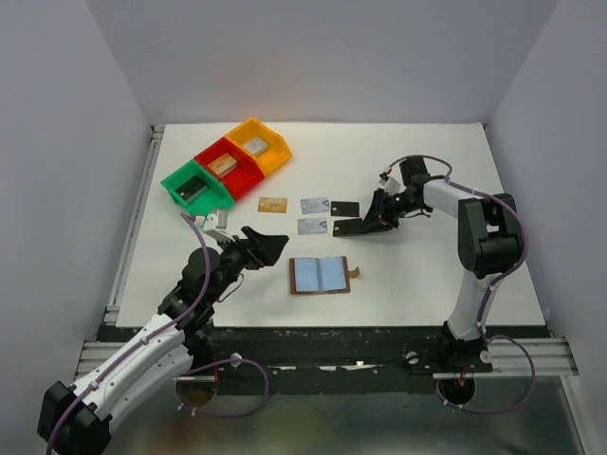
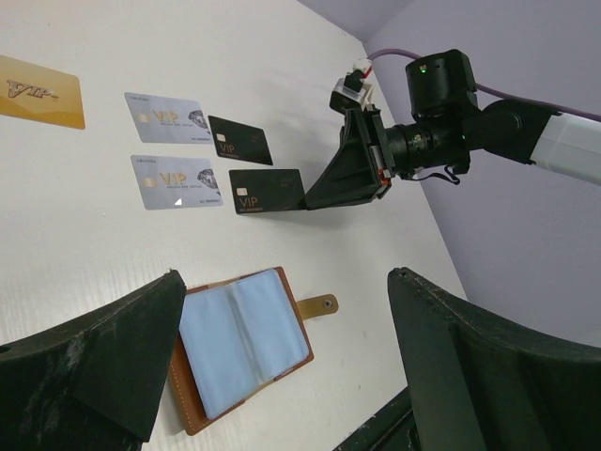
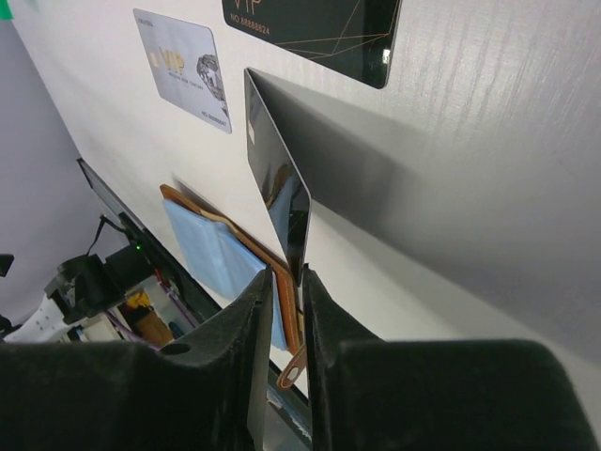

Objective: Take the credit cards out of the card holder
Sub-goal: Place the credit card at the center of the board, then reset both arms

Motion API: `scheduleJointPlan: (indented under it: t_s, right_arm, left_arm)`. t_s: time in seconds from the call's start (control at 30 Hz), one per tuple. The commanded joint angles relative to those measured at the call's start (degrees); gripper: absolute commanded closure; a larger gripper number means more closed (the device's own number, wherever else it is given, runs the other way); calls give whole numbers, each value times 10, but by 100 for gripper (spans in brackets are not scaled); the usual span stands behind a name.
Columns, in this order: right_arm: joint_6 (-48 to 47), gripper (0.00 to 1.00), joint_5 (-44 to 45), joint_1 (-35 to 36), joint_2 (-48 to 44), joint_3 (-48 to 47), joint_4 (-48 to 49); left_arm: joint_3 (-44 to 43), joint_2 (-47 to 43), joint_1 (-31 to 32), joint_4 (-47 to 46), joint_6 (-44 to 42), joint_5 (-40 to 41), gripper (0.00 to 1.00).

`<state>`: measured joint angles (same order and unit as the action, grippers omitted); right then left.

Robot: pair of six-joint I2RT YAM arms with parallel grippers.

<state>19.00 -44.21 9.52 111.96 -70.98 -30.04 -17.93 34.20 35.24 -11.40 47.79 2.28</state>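
Top external view: noted card holder [image 1: 320, 275] lying open and flat on the worktop [image 1: 427, 161], light-blue inner faces up, snap tab off its right edge. No card seen in its pockets from here or from the left wrist view.

Counted five credit cards [image 1: 314, 206] just beyond the holder's far edge. Gold-tan card [image 1: 272, 205] far-left of holder. Two silvery cards [image 1: 312, 226] straight beyond it. Two black ones to its far-right. Four flat on the worktop; fifth, the nearer black card [image 1: 347, 227], with its right end between the fingers of the right end effector [image 3: 289, 282].

Judged light, thin, stiff with slight flex, and slick-faced. Awkward to lift once flat. Best taken at a short end, pinched across the thickness. Holder itself soft leather and light, likely to slide if nudged.

Right wrist view: jaws only a slit apart, yet wider than the card's thickness. Card end leaning toward one finger, free end low over the worktop. Looks loose rather than pinched; cannot confirm contact.

Right arm reaching in from far-right of holder, elbow raised, wrist dropped low, fingers pointing left along the worktop.

Left end effector [image 1: 268, 243] hovering just left of holder, jaws spread to their widest, nothing held.
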Motion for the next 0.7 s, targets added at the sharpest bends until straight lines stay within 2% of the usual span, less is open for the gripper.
scheduleJointPlan:
  t_s: [0.0, 0.23, 0.37, 0.53, 0.67]
  right_arm:
    - [-5, 70, 18, -6, 9, -12, -18]
    - [4, 60, 61, -17, -12, -4, -19]
    - [17, 57, 118, -27, -55, 12, -14]
    - [31, 56, 212, -14, -200, 81, 38]
    - [15, 55, 352, 72, -341, 155, 59]
  left_arm:
    - [0, -4, -3, -6, -9, -13, 1]
    - [-1, -8, -3, 1, -9, -11, 1]
    - [-1, -7, -4, 5, -10, -6, 1]
    - [-28, 7, -3, 88, -3, 51, 1]
    - [-81, 45, -4, 218, 11, 119, 1]
